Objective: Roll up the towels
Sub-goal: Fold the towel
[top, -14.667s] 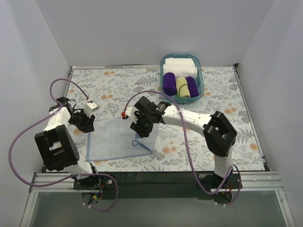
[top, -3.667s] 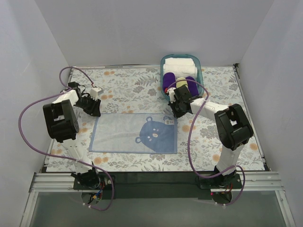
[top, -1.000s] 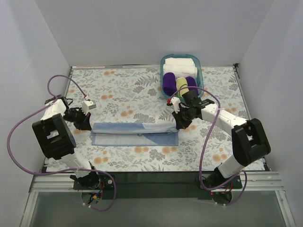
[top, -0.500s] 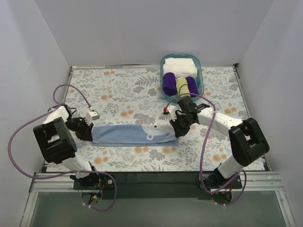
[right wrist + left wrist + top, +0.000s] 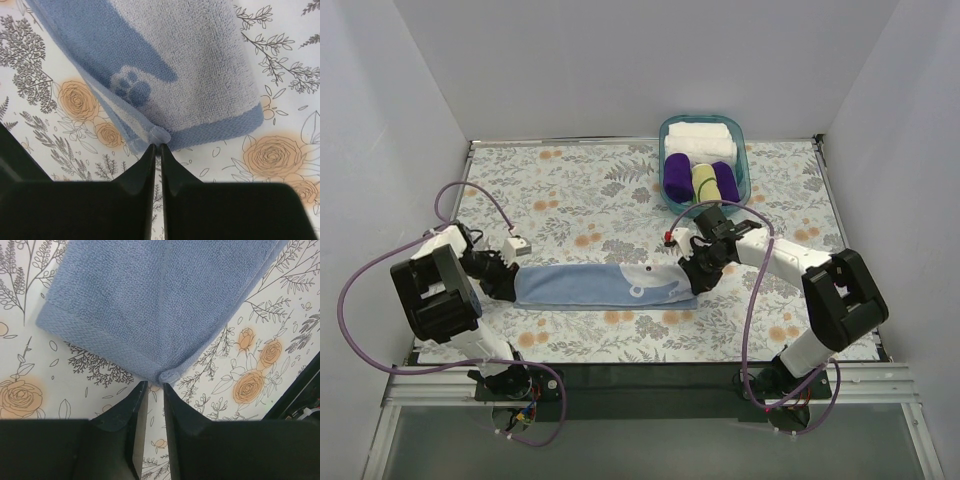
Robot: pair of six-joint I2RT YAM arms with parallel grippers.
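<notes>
The light blue towel (image 5: 600, 285) lies on the table as a long strip folded lengthwise, with a bear print on top. My left gripper (image 5: 505, 282) is at its left end. In the left wrist view the jaws (image 5: 154, 385) stand a little apart, with the towel's corner (image 5: 170, 376) just beyond the tips. My right gripper (image 5: 692, 278) is at the right end. In the right wrist view its jaws (image 5: 156, 146) are nearly closed on the towel's corner (image 5: 160, 135). The yellow-green towel (image 5: 703, 183) sits rolled in the basket.
A teal basket (image 5: 745, 165) at the back right holds white folded towels (image 5: 700, 138) and two purple rolls (image 5: 677, 176). Purple cables loop from both arms. Grey walls close in the floral table on three sides.
Over the last second both grippers moved toward the near edge and lowered, and the towel strip now lies flat with the bear print up. The left jaws stand slightly apart.
</notes>
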